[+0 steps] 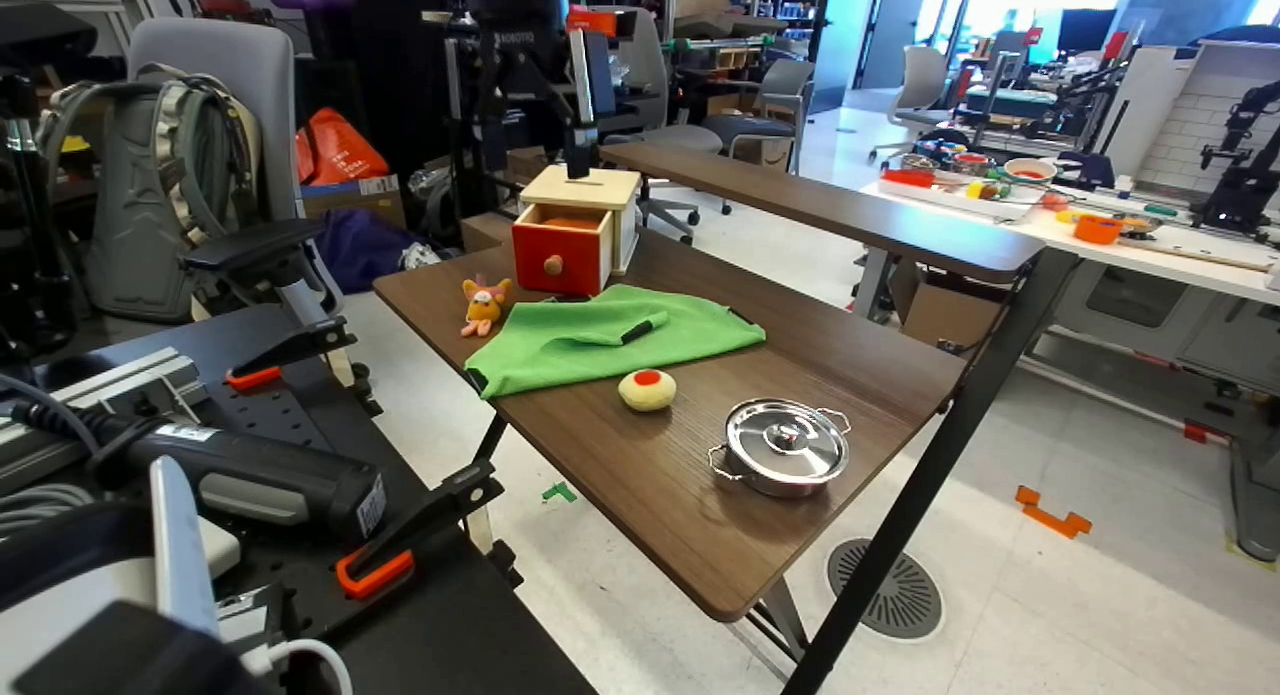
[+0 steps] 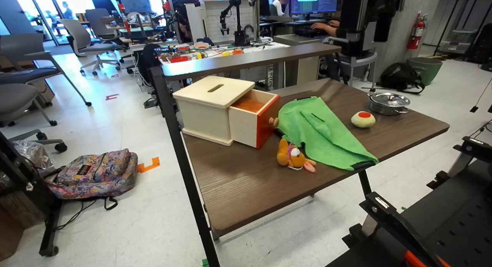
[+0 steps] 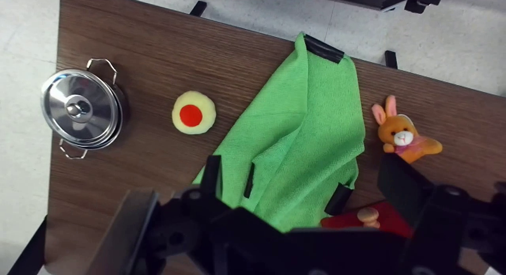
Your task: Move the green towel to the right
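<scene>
In the wrist view, the green towel [image 3: 330,105] is banded black, the cream plush toy [image 3: 193,113] dotted red, the orange rabbit [image 3: 404,139] tipped pink at eleven o'clock.

In an exterior view, on brown tabletop [image 1: 655,470]: far, pale wooden box [image 1: 613,190] with partly open, red-fronted drawer [image 1: 580,249]; left, orange plush rabbit [image 1: 485,308]; nearer, round yellow toy [image 1: 648,394] bearing red spot [image 1: 648,377]; near right, lidded steel pot [image 1: 786,453].
</scene>
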`<state>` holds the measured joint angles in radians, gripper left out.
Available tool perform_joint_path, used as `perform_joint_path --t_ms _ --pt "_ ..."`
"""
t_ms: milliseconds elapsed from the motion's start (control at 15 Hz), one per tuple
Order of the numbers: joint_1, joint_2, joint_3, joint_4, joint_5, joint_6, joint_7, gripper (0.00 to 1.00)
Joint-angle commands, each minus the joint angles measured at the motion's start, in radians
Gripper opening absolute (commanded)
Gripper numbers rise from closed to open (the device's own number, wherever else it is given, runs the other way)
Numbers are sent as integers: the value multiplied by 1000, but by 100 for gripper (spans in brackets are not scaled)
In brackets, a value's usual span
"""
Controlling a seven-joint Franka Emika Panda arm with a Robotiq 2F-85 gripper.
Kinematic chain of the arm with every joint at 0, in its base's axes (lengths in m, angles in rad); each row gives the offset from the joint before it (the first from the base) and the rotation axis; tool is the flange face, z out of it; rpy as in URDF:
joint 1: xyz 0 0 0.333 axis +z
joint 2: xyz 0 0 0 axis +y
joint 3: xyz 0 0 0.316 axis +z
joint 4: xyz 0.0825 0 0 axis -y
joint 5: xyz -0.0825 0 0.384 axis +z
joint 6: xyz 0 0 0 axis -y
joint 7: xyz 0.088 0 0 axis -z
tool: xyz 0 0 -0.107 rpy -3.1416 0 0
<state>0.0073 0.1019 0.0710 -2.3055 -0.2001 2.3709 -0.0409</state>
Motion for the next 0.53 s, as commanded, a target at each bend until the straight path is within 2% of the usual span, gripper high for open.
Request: perform_joint_path --t_ms 0,467 --pt "-4 154 -20 90 45 43 -81 100" --pt "-3 385 -23 214 48 75 -115 100"
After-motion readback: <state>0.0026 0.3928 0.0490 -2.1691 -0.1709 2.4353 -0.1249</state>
